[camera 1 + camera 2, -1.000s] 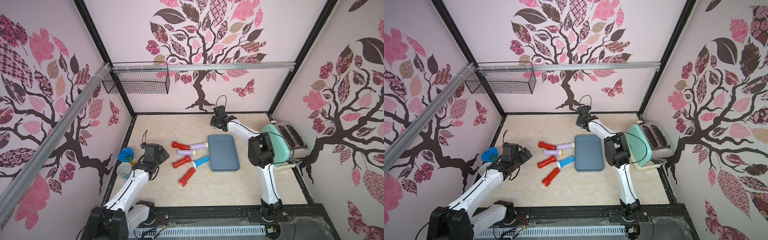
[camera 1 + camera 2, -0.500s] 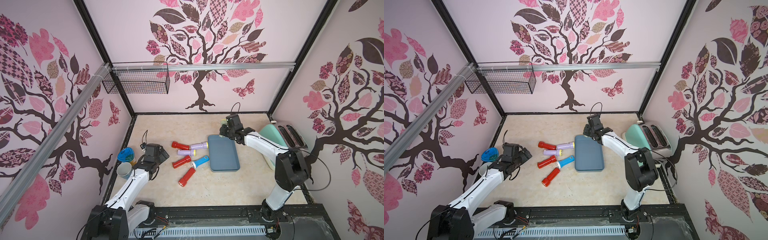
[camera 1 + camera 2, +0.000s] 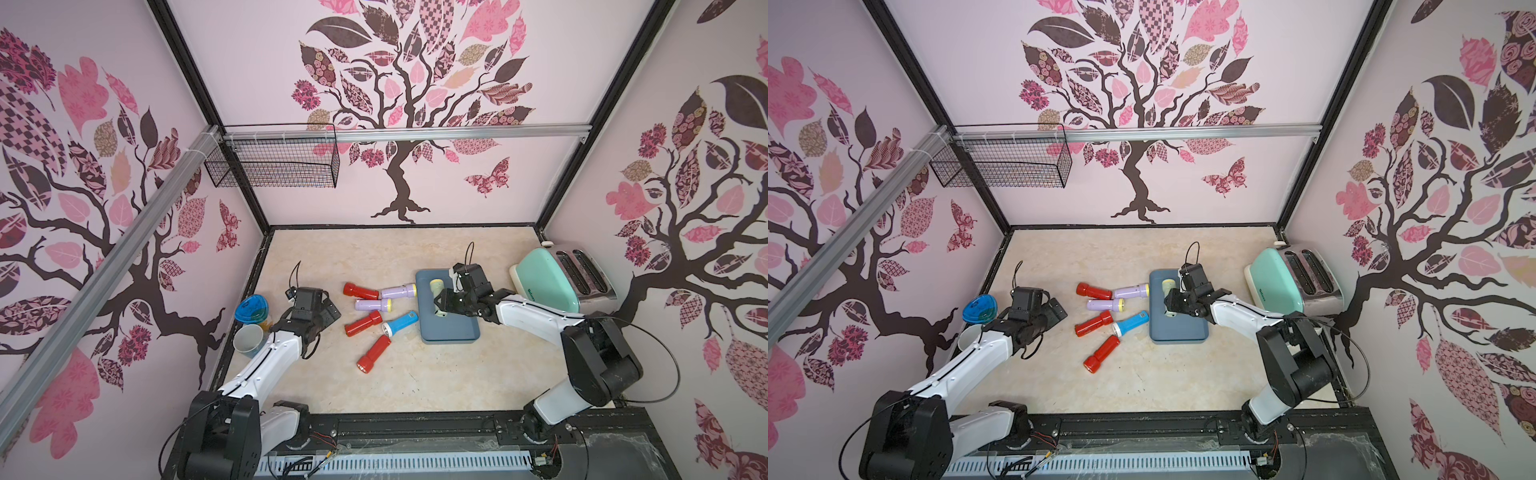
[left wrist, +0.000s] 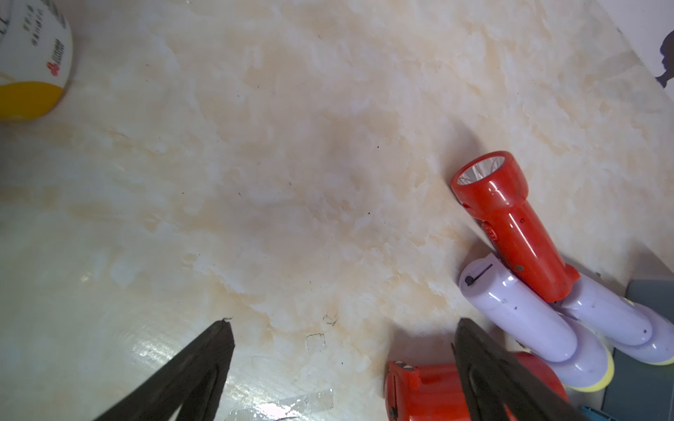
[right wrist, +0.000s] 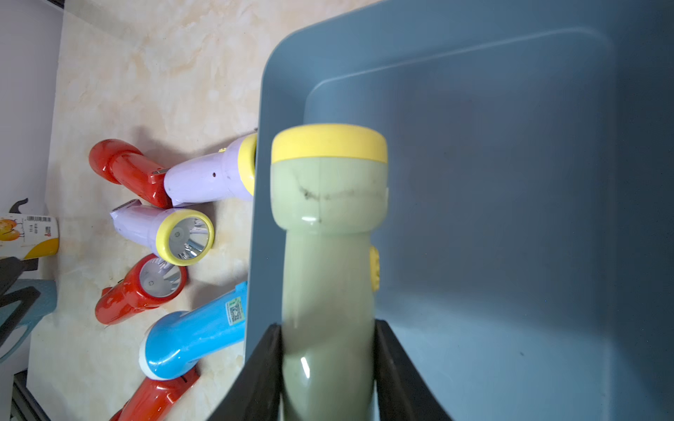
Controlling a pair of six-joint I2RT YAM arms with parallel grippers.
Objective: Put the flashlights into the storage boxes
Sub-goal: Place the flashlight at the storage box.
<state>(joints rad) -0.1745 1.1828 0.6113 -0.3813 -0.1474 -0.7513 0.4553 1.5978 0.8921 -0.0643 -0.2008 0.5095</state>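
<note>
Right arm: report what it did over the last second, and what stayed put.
The right gripper swung from beyond the far edge of the tray back toward the robot. It now hangs over the tray, still shut on the pale green flashlight; nothing was let go. The left gripper stayed open in place. The six other flashlights and the tray did not move.

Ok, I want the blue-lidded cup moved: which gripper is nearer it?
Left. The left gripper is open near the blue-lidded cup; the right gripper is across the table over the tray, holding the green flashlight.
</note>
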